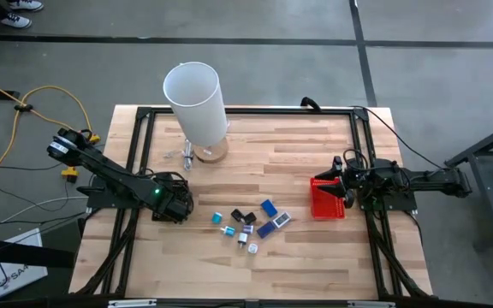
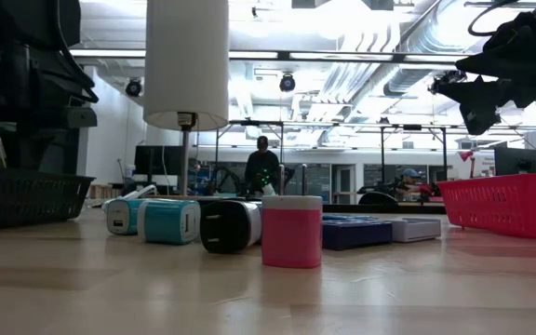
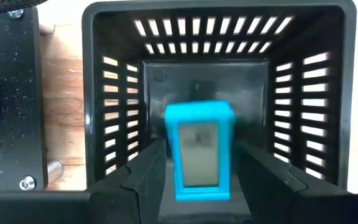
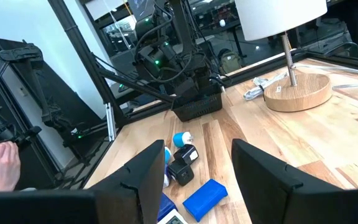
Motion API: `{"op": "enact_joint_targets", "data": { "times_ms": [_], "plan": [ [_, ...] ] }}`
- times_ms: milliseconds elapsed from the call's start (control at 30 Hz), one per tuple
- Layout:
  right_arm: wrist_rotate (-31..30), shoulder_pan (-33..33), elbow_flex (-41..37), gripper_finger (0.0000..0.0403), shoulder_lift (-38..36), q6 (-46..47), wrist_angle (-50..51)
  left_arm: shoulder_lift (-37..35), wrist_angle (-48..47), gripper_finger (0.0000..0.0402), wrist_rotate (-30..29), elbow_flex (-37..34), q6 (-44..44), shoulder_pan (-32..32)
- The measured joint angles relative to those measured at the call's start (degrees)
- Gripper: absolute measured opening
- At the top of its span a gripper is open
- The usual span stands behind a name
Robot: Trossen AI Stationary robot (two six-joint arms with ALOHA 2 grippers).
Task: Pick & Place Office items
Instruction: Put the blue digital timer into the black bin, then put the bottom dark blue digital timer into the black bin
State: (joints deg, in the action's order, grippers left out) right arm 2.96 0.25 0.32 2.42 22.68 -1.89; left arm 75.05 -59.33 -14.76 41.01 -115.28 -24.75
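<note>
Left gripper [image 3: 199, 180] over the black basket [image 3: 123, 81], blue charger between its fingers

The blue charger [image 3: 199, 152] sits between parted fingers, seemingly loose, above the basket floor. The right gripper [image 4: 194, 180] hangs half-open and empty by the red basket [image 1: 325, 198]; other office items [image 1: 251, 224] lie on the surface beyond it.

Both arms are showing as dark, near-black jointed links with black cables running along them. The left arm [image 1: 114, 178] is glowing with a small green light near its wrist. The right arm [image 1: 409, 181] is carrying looped black cabling near its wrist. The left gripper [image 3: 201, 177] is presenting two matte black, angular, wedge-shaped fingers; the right gripper [image 4: 194, 174] is looking the same.
</note>
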Motion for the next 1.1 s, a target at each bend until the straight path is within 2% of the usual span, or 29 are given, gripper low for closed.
{"op": "enact_joint_targets", "data": {
  "times_ms": [700, 933, 1100],
  "plan": [
    [0.00, 0.00, -0.01, 0.0174, 0.00, 0.00, 0.02, -1.17, -0.17, 0.0180, -0.49, 0.02, 0.40, -0.21],
    [0.00, 0.00, -0.02, 0.0174, 0.00, 0.00, 0.01, -6.74, 0.12, 0.0179, -4.78, 0.02, 6.99, -0.22],
    [0.00, 0.00, -0.02, 0.0174, 0.01, 0.00, 0.00, -9.70, 2.66, 0.0179, -8.60, 0.04, 15.60, -0.22]
  ]
}}
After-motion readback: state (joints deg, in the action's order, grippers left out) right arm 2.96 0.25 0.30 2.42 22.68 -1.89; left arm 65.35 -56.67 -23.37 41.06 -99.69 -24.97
